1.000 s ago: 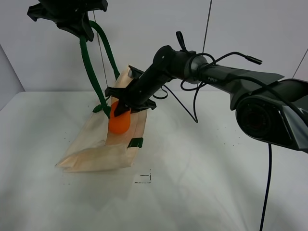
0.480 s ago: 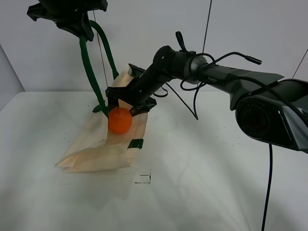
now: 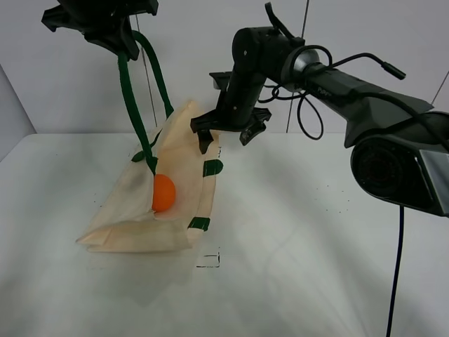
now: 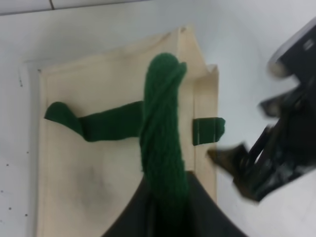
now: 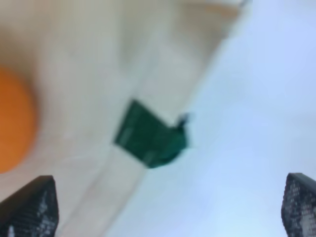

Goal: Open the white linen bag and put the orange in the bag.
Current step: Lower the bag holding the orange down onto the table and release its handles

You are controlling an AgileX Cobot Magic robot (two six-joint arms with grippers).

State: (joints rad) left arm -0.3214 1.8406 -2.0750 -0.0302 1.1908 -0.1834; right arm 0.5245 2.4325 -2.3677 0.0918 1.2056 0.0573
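The white linen bag (image 3: 133,210) lies on the table with its mouth held up by one dark green handle (image 3: 130,91). My left gripper (image 3: 105,21) is shut on that handle high above the bag; the left wrist view shows the strap (image 4: 163,133) running into the gripper (image 4: 165,202) over the cloth (image 4: 94,173). The orange (image 3: 163,193) rests inside the bag's mouth, also seen blurred in the right wrist view (image 5: 12,126). My right gripper (image 3: 226,139) hangs open and empty above the bag's far edge, fingertips (image 5: 29,205) wide apart.
A green tab (image 5: 150,136) marks the bag's side next to bare white table (image 3: 302,232). A small black square mark (image 3: 209,261) sits on the table in front of the bag. Cables trail from the right arm (image 3: 330,70).
The right gripper opened and let go of the orange, which dropped into the bag. The right arm then rose and drew back. The left gripper kept holding the handle up.
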